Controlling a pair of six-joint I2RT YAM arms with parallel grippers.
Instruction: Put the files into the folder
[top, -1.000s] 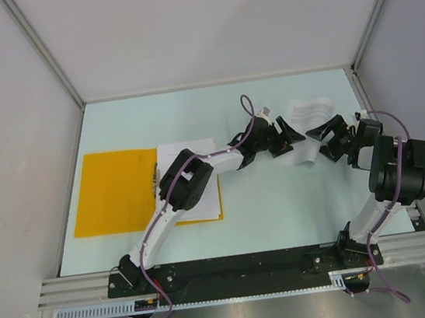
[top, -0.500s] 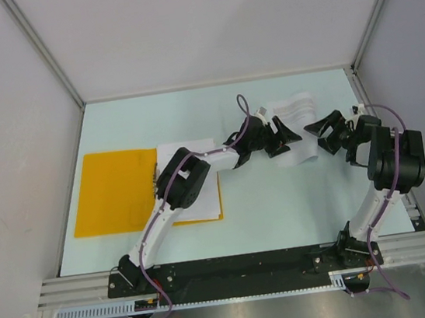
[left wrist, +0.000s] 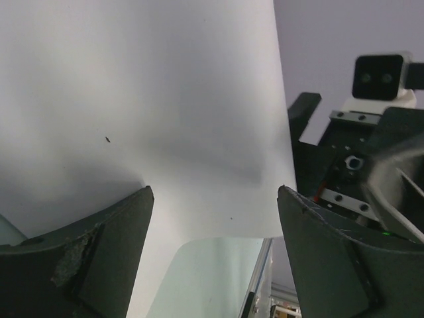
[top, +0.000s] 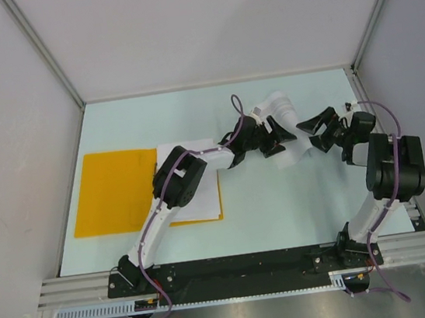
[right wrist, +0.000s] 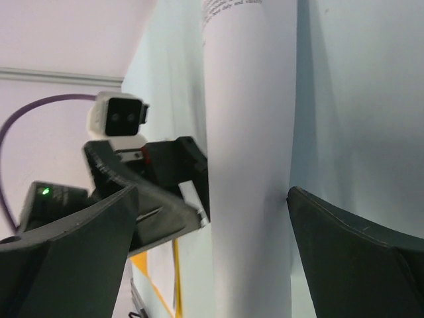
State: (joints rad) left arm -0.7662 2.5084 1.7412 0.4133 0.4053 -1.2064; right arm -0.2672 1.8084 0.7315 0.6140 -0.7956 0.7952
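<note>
- Folder [top: 111, 192] lies flat at the table's [top: 281, 205] left; one flat sheet [top: 208, 199] overlaps its right part, partly hidden by the left arm.
- Curled sheet [top: 279, 108] sits mid-table, well apart from the folder, between both grippers.
- Left gripper [top: 276, 138]: fingers spread wide, no pinch on the sheet.
- Right gripper [top: 311, 135]: fully spread, holding nothing.

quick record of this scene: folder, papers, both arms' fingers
folder: orange folder, lying flat on the left
flat sheet: flat sheet, white, resting on the folder's right part
curled sheet: curled sheet, bowed upward between the arms
left gripper: left gripper, fingers wide apart at the curled sheet
right gripper: right gripper, fingers wide apart, facing the curled sheet
</note>
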